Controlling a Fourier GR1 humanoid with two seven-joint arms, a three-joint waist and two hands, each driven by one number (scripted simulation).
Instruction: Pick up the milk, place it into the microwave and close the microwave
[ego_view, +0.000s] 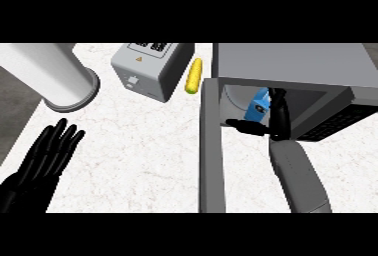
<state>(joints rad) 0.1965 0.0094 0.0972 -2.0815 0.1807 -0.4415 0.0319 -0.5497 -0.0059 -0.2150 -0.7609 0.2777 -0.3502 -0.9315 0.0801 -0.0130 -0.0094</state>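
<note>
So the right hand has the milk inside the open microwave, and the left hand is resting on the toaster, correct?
Not quite. In the head view the left hand rests open on the counter, well short of the toaster. The rest holds: the right hand has the milk inside the microwave, whose door stands open.

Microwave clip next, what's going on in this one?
The right robot hand is reaching into the open microwave, with the blue milk carton at its fingers, already inside the cavity. The microwave door stands open, swung toward the robot, so closing is not yet done. The left robot hand rests open at the lower left. A toaster, a corn cob and a white cylinder stand on the counter.
</note>
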